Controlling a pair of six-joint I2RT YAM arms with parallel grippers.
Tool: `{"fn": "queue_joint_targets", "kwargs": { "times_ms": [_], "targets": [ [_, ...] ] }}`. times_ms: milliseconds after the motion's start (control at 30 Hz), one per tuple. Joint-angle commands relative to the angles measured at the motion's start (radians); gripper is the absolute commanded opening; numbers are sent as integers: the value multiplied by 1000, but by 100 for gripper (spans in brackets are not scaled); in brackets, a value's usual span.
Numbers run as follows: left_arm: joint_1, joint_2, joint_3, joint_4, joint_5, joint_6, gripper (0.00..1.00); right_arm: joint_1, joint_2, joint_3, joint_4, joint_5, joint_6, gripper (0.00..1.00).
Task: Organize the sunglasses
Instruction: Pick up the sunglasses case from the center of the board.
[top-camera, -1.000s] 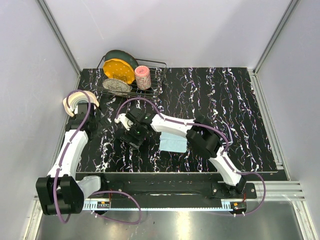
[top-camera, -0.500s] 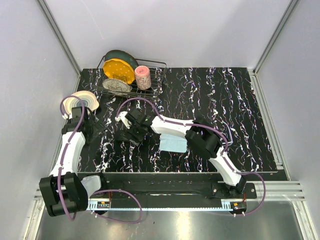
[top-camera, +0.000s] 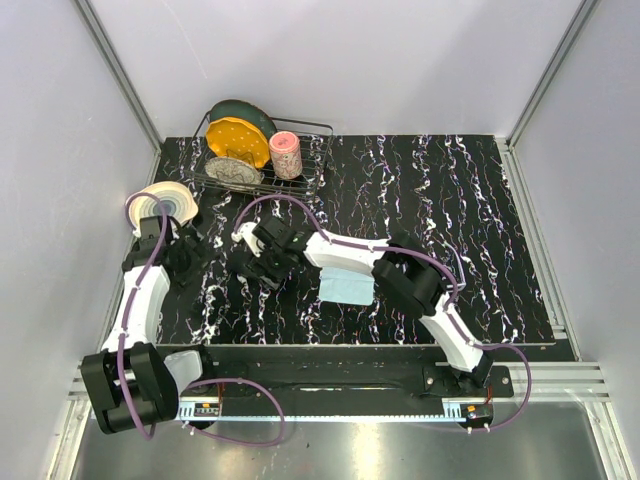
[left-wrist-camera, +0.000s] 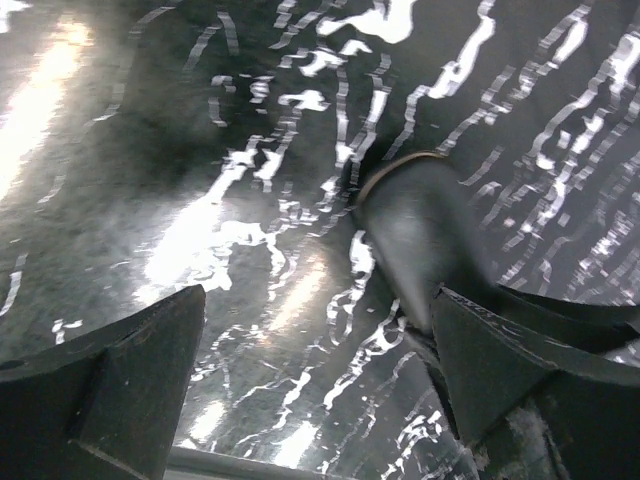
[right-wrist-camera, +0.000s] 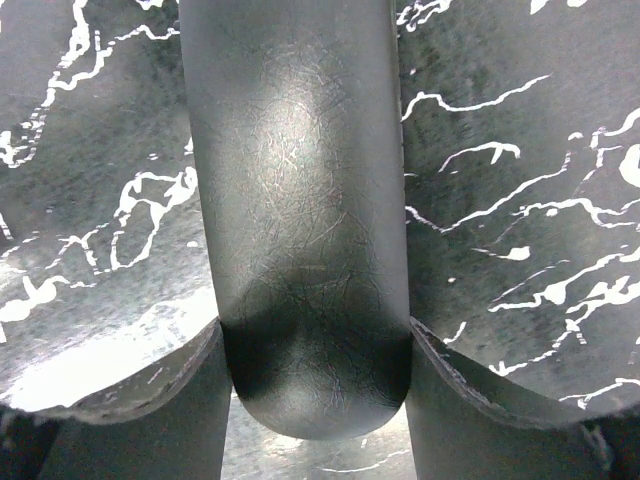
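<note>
With the black case (right-wrist-camera: 290, 180) clamped in the right gripper (right-wrist-camera: 315, 335), I was holding it in place near the left gripper (left-wrist-camera: 318, 300), whose fingers stood apart beside its end. The sunglasses showed in no view, so I judged their stowing unconfirmed.

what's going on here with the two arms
The right gripper is clamped on the black case, left of the blue cloth in the top view. The left gripper is open and empty, low over the table by the case's end. The sunglasses show in no view.
</note>
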Motion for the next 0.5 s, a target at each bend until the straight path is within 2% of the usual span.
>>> {"fn": "queue_joint_targets", "kwargs": {
  "times_ms": [0,233,367,467],
  "targets": [
    [6,-44,-11,135,235,39,99,-9,-86,26,-81,-98,109,13],
    [6,-157,30,309,479,59,99,-121,-218,95,-126,-309,382,11],
    [6,-180,44,480,667,-48,99,-213,-287,147,-133,-394,475,11],
    [4,-180,53,640,756,-137,99,-242,-335,197,-132,-425,534,11]
  ]
}}
